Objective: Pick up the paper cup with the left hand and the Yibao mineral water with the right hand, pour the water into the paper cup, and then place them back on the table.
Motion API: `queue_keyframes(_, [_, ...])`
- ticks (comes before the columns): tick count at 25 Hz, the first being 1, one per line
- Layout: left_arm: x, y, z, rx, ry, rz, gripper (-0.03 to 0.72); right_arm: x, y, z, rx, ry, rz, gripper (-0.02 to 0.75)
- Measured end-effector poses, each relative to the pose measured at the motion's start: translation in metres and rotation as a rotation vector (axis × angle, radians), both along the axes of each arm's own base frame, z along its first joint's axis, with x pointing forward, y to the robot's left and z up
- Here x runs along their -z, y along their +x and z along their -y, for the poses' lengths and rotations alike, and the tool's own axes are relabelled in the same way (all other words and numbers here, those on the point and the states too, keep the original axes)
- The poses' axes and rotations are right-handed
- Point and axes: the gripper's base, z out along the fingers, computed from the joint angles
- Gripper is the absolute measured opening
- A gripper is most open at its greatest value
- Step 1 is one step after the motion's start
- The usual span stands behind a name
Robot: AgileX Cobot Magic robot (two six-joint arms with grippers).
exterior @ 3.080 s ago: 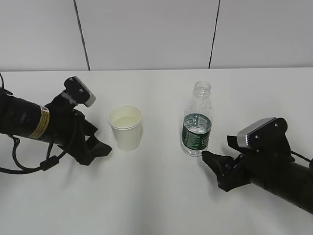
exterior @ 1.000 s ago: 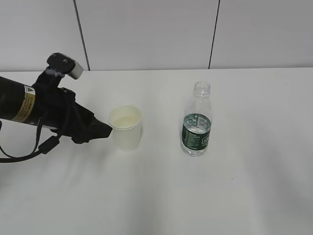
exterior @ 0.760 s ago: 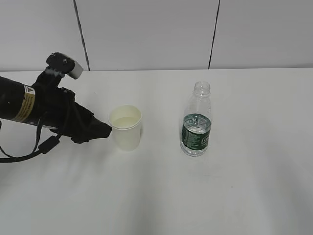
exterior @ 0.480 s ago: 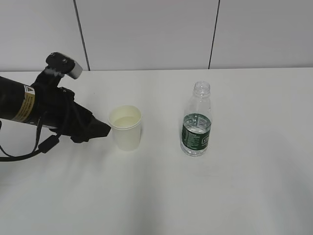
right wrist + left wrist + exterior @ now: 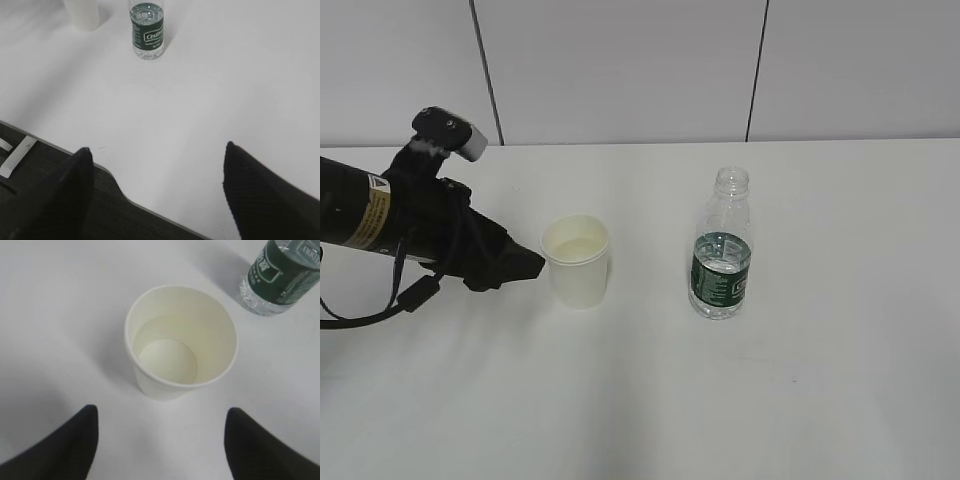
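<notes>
Gone from the exterior view since three seconds ago, the right hand now shows only in its wrist view, its claw (image 5: 155, 192) spread wide and empty over the near edge of the white bench (image 5: 820, 400), well back from the Yibao mineral water (image 5: 723, 246). Meanwhile the left hand (image 5: 410, 225) has lifted and turned; its claw (image 5: 160, 445) gapes just short of the paper cup (image 5: 577, 260), fingertips (image 5: 75, 440) clear of it. Bottle and cup stand upright, apart.

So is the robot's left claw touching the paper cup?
Apart. In the left wrist view, bare table shows between the paper cup and both fingertips of the open left gripper.
</notes>
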Motion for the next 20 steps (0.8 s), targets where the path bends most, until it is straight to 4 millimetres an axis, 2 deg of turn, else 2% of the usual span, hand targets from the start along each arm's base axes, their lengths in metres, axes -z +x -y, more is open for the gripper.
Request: queue_keyframes(20, [0.0003, 0.0016, -0.0021, -0.022, 0.017, 0.012, 0.521, 0.0004, -0.0007, 0.0026, 0.045, 0.002, 0.005, 0.593])
